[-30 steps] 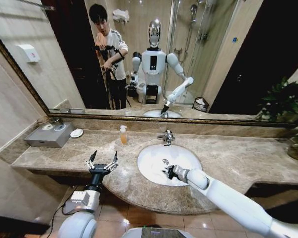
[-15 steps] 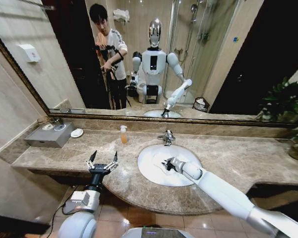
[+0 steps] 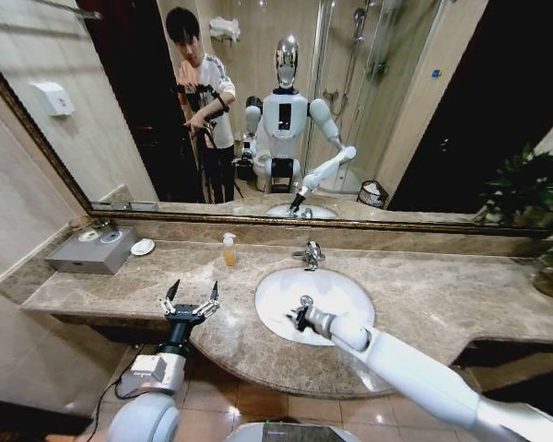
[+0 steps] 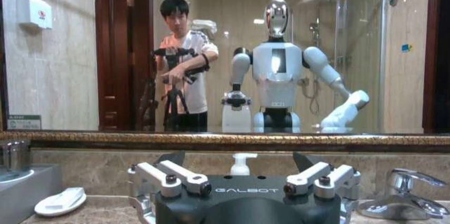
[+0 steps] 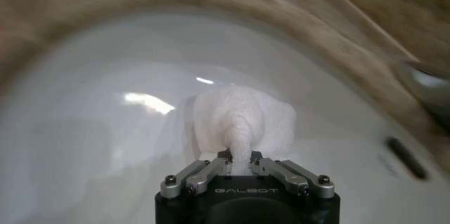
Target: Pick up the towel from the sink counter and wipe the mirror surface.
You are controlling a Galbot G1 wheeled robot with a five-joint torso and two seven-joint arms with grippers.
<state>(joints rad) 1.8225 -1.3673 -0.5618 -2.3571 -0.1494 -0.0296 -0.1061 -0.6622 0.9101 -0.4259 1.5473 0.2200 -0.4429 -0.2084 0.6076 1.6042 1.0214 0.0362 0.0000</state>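
Note:
My right gripper [image 3: 300,319] hangs low inside the oval white basin [image 3: 275,290] of the sink counter [image 3: 442,295]. In the right wrist view the right gripper [image 5: 241,165] is shut on a bunched white towel [image 5: 243,116], which hangs against the basin wall [image 5: 105,129]. The wide mirror [image 3: 369,120] with its dark gold frame runs along the wall behind the counter and reflects the robot. My left gripper [image 3: 190,299] stands open over the counter's front edge, left of the basin. From the left wrist, the left gripper [image 4: 246,179] holds nothing and faces the mirror [image 4: 365,50].
A chrome faucet [image 3: 310,254] stands behind the basin. A soap bottle [image 3: 229,249], a soap dish [image 3: 142,247] and a grey box [image 3: 90,250] sit at the back left. A plant [image 3: 535,193] is at the far right.
My right gripper, with the towel, has shifted a little to the left and back toward the front of the basin. The left arm has not moved.

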